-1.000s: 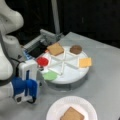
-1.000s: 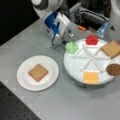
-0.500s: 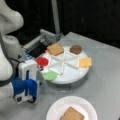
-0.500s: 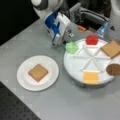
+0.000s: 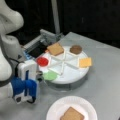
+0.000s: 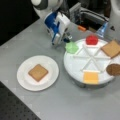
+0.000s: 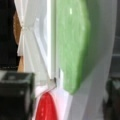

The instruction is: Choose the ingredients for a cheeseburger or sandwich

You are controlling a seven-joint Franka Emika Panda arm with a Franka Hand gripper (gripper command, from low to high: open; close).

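Already one toast square (image 6: 38, 72) lies on the white paper plate (image 6: 23, 80), lower left of a front view, likely as the sandwich's base. Beside it, the divided tray (image 6: 75, 65) holds the green round (image 6: 71, 47), red round (image 6: 91, 39), patty (image 6: 114, 69), cheese (image 6: 91, 77) and second toast (image 6: 111, 48). Hovering just beside the green round, the hand (image 6: 65, 38) probably targets it; it is partly open, but whether it is closing I cannot tell.

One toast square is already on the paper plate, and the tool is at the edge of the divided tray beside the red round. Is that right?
Not quite. In both front views the tool is beside the green round, not the red round. The toast square does lie on the paper plate.
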